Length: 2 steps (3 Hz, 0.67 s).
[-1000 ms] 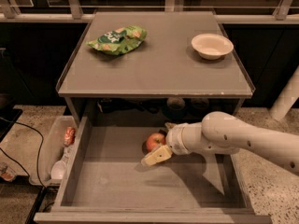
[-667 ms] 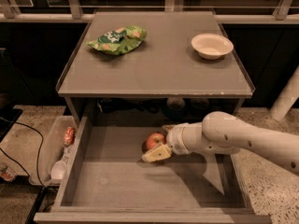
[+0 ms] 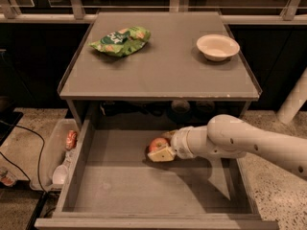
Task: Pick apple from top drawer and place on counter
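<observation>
The apple, red with yellowish patches, rests on the floor of the open top drawer, near its back and middle. My gripper reaches in from the right on a white arm. Its yellowish near finger presses on the apple's front, and the far finger sits behind the apple. The gripper is closing on the apple, which still touches the drawer floor. The grey counter lies above the drawer.
A green snack bag lies at the counter's back left and a white bowl at its back right. A plastic bin with small items stands on the floor left of the drawer. A black cable runs further left.
The near finger has moved in against the front of the apple. The arm and the apple have stayed in about the same place.
</observation>
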### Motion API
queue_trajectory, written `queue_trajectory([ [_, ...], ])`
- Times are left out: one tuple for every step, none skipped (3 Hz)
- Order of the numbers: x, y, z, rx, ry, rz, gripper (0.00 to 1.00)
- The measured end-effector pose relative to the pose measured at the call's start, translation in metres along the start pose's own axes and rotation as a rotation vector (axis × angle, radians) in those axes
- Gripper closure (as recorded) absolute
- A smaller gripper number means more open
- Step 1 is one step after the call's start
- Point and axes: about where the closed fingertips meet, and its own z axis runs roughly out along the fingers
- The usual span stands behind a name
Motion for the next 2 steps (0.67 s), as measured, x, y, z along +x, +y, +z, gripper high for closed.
queue_trajectory([
  [0.0, 0.0, 0.0, 0.0, 0.0, 0.0, 0.88],
  [-0.0012, 0.0062, -0.0089, -0.03, 0.025, -0.013, 1.0],
])
